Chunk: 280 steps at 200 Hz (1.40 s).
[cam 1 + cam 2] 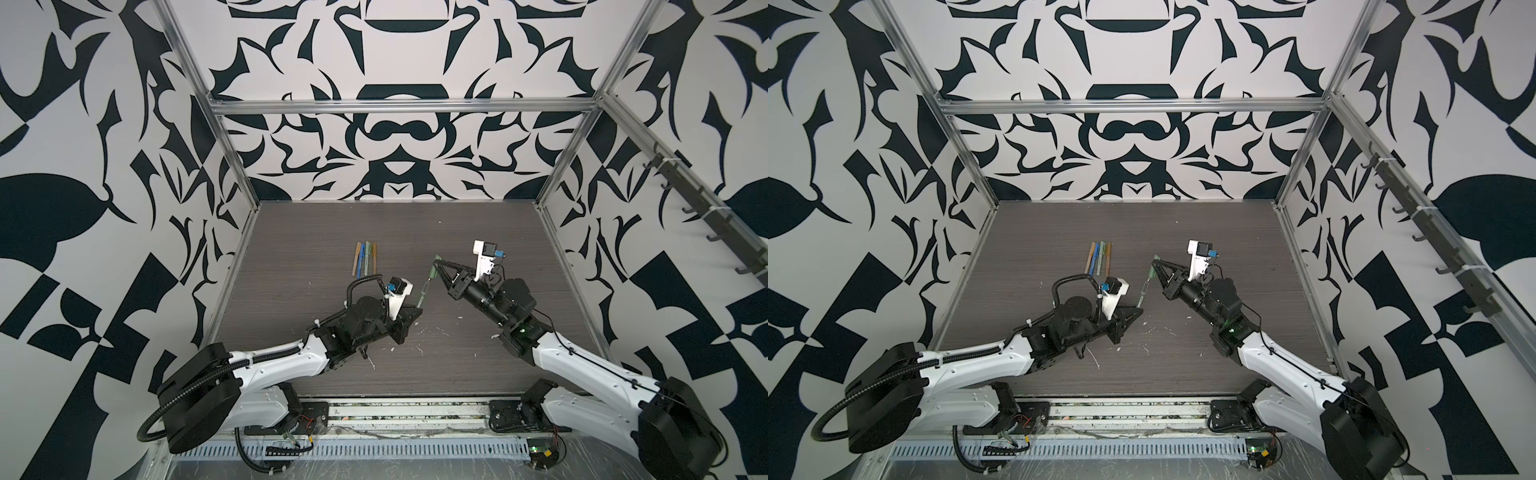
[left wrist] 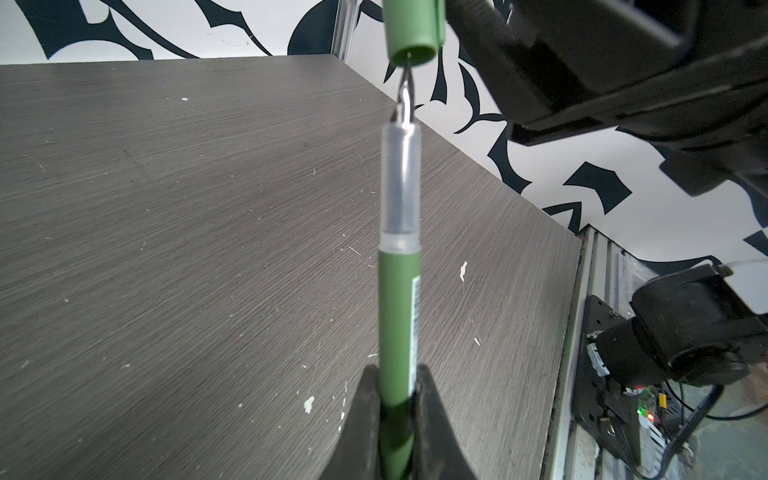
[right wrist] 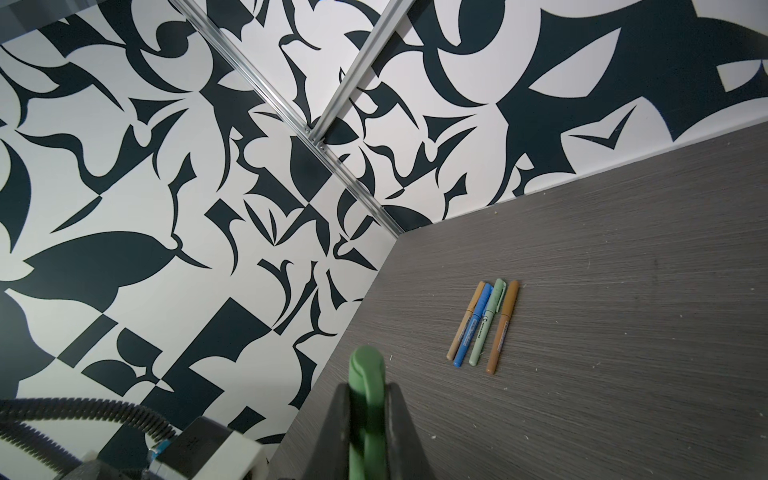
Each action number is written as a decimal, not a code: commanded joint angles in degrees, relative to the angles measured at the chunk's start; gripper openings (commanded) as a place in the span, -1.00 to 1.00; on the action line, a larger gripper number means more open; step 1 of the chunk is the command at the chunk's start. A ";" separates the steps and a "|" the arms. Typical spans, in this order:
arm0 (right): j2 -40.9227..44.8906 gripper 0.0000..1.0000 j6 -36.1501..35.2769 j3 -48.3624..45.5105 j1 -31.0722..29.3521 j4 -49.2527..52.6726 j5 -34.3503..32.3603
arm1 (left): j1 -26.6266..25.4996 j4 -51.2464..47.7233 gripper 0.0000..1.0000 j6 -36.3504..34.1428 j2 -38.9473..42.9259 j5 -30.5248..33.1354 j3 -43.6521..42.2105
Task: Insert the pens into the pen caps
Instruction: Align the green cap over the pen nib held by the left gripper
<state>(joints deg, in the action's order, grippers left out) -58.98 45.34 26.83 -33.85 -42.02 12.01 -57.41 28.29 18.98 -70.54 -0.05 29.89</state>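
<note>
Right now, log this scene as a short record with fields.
left claw: shut on dark green pen
right claw: shut on dark green cap
alignment: pen tip at the cap's mouth, clear section not yet inside
on table: tan pen, blue pen, light green pen, ochre-brown pen, side by side, capped
left to do: seat the dark green pen

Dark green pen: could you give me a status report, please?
Left gripper shut on dark green pen. Right gripper shut on its cap. Tip at cap mouth. Path clear.
</note>
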 commanded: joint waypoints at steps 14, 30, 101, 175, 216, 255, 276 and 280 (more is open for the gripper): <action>0.09 -0.89 0.28 0.63 -0.23 -3.68 -0.15 | -0.25 1.87 -1.00 -0.53 0.67 -0.47 1.30; 0.02 -0.89 0.27 0.87 -0.26 -3.17 0.38 | -0.25 1.89 -1.00 -0.53 0.57 -0.26 1.31; -1.03 -0.90 0.60 -0.90 -2.53 -3.60 1.67 | -0.25 4.83 -1.00 0.43 -0.43 0.76 1.86; -1.52 -0.86 -0.81 -3.34 -4.12 -5.07 2.08 | -0.08 11.93 -1.00 4.24 -0.65 3.81 2.63; -3.52 -0.79 -3.15 -3.36 -4.56 -4.84 6.52 | 1.04 15.64 -1.00 4.75 -0.13 4.99 3.22; -3.14 -0.70 -7.18 -2.20 -4.91 0.52 8.79 | 2.68 14.17 -1.00 3.79 0.14 4.34 4.90; -0.34 -0.50 -8.96 -0.31 -4.87 5.74 8.92 | 2.90 12.22 -1.00 1.59 -0.03 3.74 5.10; 0.40 -0.47 -9.15 0.10 -4.87 6.81 8.76 | 2.89 11.86 -1.00 1.30 -0.03 3.73 4.99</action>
<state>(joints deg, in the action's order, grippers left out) -61.36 39.42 25.19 -37.36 -45.50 15.25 -55.90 34.48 22.48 -71.40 1.89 30.39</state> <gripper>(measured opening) 0.223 0.134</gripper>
